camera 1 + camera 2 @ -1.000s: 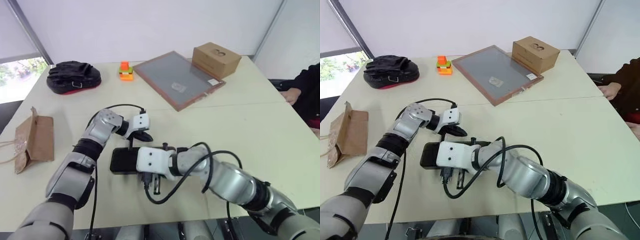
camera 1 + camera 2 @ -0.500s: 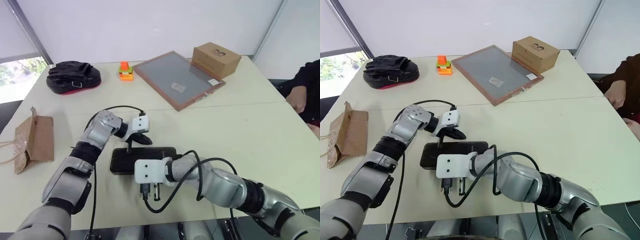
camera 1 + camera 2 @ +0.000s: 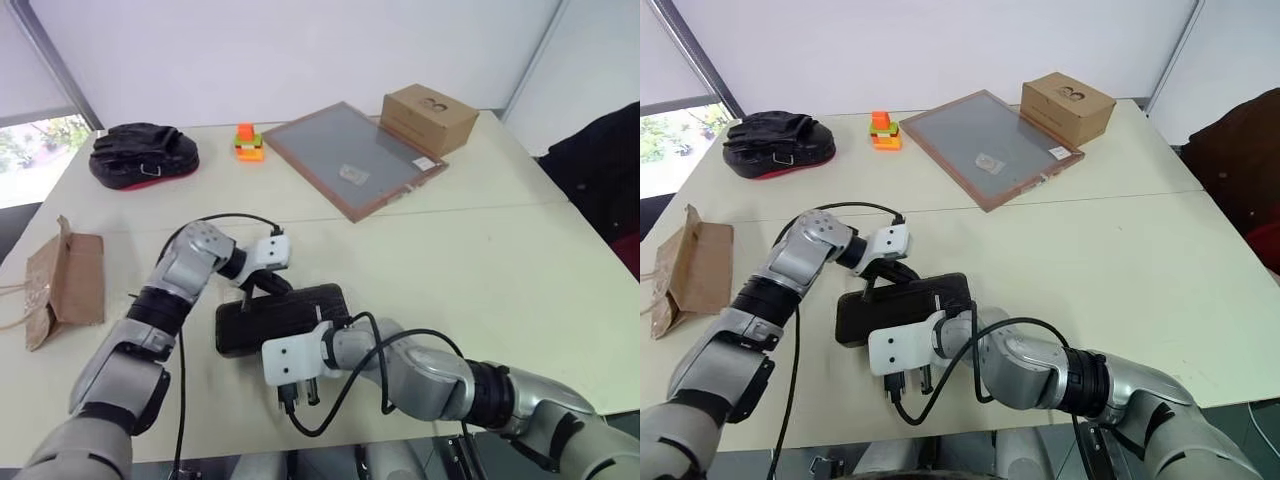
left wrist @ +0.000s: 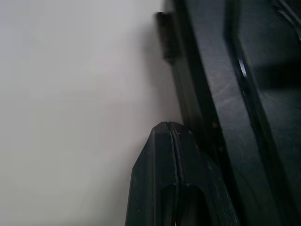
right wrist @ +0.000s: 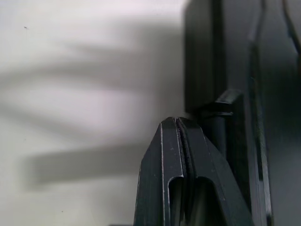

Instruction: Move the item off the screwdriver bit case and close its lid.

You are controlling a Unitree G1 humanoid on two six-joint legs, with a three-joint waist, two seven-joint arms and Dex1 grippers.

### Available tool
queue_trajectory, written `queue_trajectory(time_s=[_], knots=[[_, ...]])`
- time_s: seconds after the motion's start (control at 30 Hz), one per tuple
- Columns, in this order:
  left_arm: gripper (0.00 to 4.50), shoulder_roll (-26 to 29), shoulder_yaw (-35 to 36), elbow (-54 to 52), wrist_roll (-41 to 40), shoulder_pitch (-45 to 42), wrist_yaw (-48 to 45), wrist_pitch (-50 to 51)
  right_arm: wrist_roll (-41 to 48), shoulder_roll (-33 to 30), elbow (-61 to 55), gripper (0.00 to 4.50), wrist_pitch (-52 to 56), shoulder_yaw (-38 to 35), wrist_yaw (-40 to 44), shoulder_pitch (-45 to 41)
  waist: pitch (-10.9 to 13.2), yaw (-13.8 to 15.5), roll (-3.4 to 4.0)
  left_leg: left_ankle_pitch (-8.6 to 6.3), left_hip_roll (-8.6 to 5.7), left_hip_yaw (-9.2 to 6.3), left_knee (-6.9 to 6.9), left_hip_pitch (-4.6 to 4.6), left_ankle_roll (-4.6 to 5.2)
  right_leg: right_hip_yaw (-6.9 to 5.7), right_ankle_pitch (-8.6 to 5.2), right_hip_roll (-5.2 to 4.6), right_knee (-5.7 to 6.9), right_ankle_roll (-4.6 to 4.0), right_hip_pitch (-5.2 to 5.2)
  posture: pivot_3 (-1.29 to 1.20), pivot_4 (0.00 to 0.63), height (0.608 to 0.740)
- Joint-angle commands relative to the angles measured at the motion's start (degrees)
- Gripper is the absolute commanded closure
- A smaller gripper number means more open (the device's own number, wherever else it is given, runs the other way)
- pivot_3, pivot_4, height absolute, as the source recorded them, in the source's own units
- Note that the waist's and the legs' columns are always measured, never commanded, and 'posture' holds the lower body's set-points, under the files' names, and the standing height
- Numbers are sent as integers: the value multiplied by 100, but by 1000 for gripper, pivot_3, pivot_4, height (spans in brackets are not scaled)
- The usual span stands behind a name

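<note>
Table (image 3: 480,260) cream, window far left — both grippers (image 3: 262,290) (image 5: 178,123) pinched closed, empty, flanking the case (image 3: 285,315).

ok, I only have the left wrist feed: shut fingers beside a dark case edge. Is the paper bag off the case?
Observer: Yes. The paper bag is near the left edge of the table, well apart from the case.
Operator: Lid down?
Observer: It looks down: the case's top is flat and dark, with no bits showing. I cannot tell whether it is latched.
Operator: Right arm?
Observer: The right gripper is shut at the case's near edge, and the left gripper is at its far edge.
</note>
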Motion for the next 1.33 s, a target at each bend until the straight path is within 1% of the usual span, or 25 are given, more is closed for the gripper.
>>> queue_trajectory(time_s=[0.03, 0.13, 0.37, 0.53, 0.6, 0.67, 0.7, 0.73, 0.8, 0.83, 0.87, 0.9, 0.93, 1.0, 1.1, 1.17, 1.2, 1.27, 1.33], knots=[[4500, -20, -738, -339, -99, 449, -824, 162, -775, -54, 316, 4450, 229, -334, -313, -396, 0, -5, 0, 0, 0, 1, 0, 0, 0, 1, 0, 0, 0, 0, 0, 0, 150, 740], [4500, -23, -907, -612, -183, 587, -878, 304, -964, -57, 426, 4450, 276, -310, -358, -519, 0, -3, 0, 0, 0, 0, 0, 1, 0, 1, 0, 0, 0, 0, 0, 0, 150, 740], [4500, -302, -1038, -851, -80, 807, -718, 357, -1090, 24, 535, 4450, 347, -352, -451, -685, -1, -2, 1, 0, 0, 1, 0, 4, 0, 2, 0, 0, 1, -1, 2, 0, 150, 740], [4500, -399, -1127, -1137, -47, 1003, -670, 430, -1194, -4, 705, 4450, 277, -352, -518, -789, -8, -1, 10, 0, 0, 1, -1, 10, 0, 2, -1, 0, 0, -1, 8, 0, 150, 740], [4500, -490, -1046, -1006, 13, 980, -454, 342, -1027, 14, 621, 4450, 305, -482, -465, -715, -11, 4, 13, 0, 0, 1, -2, 12, 0, 2, -1, 0, 0, -2, 10, 0, 150, 740], [4500, -600, -884, -587, 167, 830, -48, 66, -603, 96, 305, 4450, 494, -784, -298, -470, -22, 24, 24, 0, -1, 0, -2, 16, 0, 1, -1, -2, 0, -2, 16, 0, 150, 740], [4500, -674, -764, -262, 282, 706, 297, -200, -236, 167, 28, 4450, 689, -1044, -136, -251, -30, 62, 29, 0, -2, 0, -2, 23, 0, 1, -2, -4, -1, -2, 24, 0, 150, 740], [4500, -767, -574, 108, 354, 537, 691, -379, 208, 234, -368, 4450, 929, -1407, 79, 35, -31, 169, 31, 0, -4, -1, -2, 31, 0, -1, -2, -9, -3, -1, 38, 0, 150, 740], [4500, -959, 71, 671, 112, 172, 1246, -392, 1305, 380, -1416, 4450, 1763, -2639, 755, 739, -30, 328, 29, 0, -12, -11, 5, 31, 0, -9, -3, -16, -12, 1, 55, 0, 150, 740], [4500, -1018, 286, 842, -5, 58, 1369, -367, 1641, 402, -1718, 4450, 2027, -3037, 949, 915, -30, 393, 26, 0, -15, -17, 14, 26, 1, -15, -2, -19, -20, 2, 60, 0, 150, 740], [4500, -1028, 550, 920, -193, -41, 1462, -319, 2100, 531, -2040, 4450, 2408, -3713, 1260, 1093, -30, 422, 20, 0, -26, -27, 26, 6, 2, -15, -1, -22, -25, 3, 57, 0, 150, 740], [4500, -1008, 714, 959, -321, -96, 1500, -318, 2467, 666, -2246, 4450, 2723, -4253, 1478, 1190, -28, 455, 7, -2, -29, -26, 29, 4, 5, -10, -1, -22, -28, 5, 56, 0, 150, 740], [4500, -963, 945, 937, -496, -143, 1587, -303, 2897, 825, -2444, 4450, 3113, -4969, 1790, 1270, -22, 462, -6, -4, -30, -26, 31, 3, 8, -11, 0, -22, -30, 6, 57, 0, 150, 740], [4500, -878, 1376, 826, -831, -206, 1820, -123, 3550, 1017, -2618, 4450, 3625, -6107, 2200, 1307, -4, 449, -19, -5, -25, -24, 29, -7, 9, -9, 0, -16, -24, 6, 37, 0, 150, 740], [4500, -724, 1958, 489, -1291, -193, 2200, 333, 4075, 1119, -2420, 4450, 3953, -7279, 2331, 1185, 7, 370, -24, -5, -18, -23, 15, -12, 9, -9, 1, -12, -12, 4, 15, 0, 150, 740], [4500, -451, 2490, -270, -1673, 135, 2473, 850, 3853, 924, -1646, 4450, 3480, -7810, 1922, 1149, 24, 282, -27, -4, -16, -23, 6, -13, 7, -9, 1, -11, -10, 3, 9, 0, 150, 740], [4500, -321, 2706, -672, -1828, 344, 2600, 1102, 3733, 807, -1273, 4450, 3144, -7957, 1742, 1190, 25, 241, -29, -4, -15, -15, 4, -13, 7, -5, 1, -12, -9, 2, 4, 0, 150, 740], [4500, -151, 2937, -1259, -2053, 688, 2790, 1484, 3655, 628, -809, 4450, 2564, -8027, 1539, 1316, 26, 169, -25, -4, -18, -5, -5, -9, 5, 5, 2, -20, -10, 1, 3, 0, 150, 740], [4500, 43, 3169, -1929, -2240, 1217, 2950, 1740, 3560, 443, -378, 4450, 1966, -7989, 1390, 1480, 27, 167, -23, -4, -19, 3, -14, -9, 4, 15, 1, -22, -12, 1, -5, 0, 150, 740]])
